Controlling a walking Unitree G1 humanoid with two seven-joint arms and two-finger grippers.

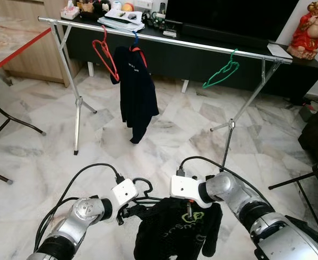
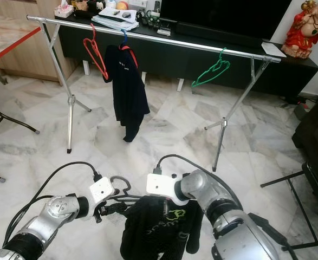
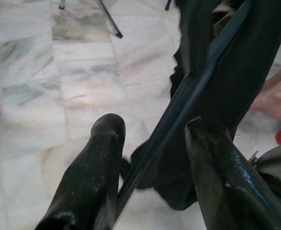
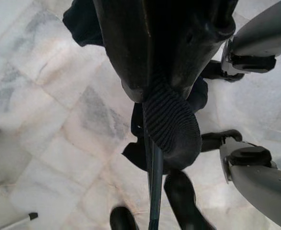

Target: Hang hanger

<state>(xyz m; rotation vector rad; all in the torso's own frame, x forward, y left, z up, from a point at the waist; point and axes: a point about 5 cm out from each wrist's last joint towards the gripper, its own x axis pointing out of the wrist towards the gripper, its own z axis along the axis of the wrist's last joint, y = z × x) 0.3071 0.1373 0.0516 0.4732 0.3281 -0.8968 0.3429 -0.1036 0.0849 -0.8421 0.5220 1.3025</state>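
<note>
rail (image 1: 202, 46) free btwn navy shirt (image 1: 137, 89) & green hanger (image 1: 222, 71) | red hanger (image 1: 104, 54) left

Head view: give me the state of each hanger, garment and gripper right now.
Red hanger: empty, on rail.
Blue hanger: on rail, carrying a dark garment.
Green hanger: empty, on rail, tilted.
Black shirt: on a dark hanger, held low.
Left gripper: around hanger bar.
Right gripper: gripping the shirt's hanger.
</note>
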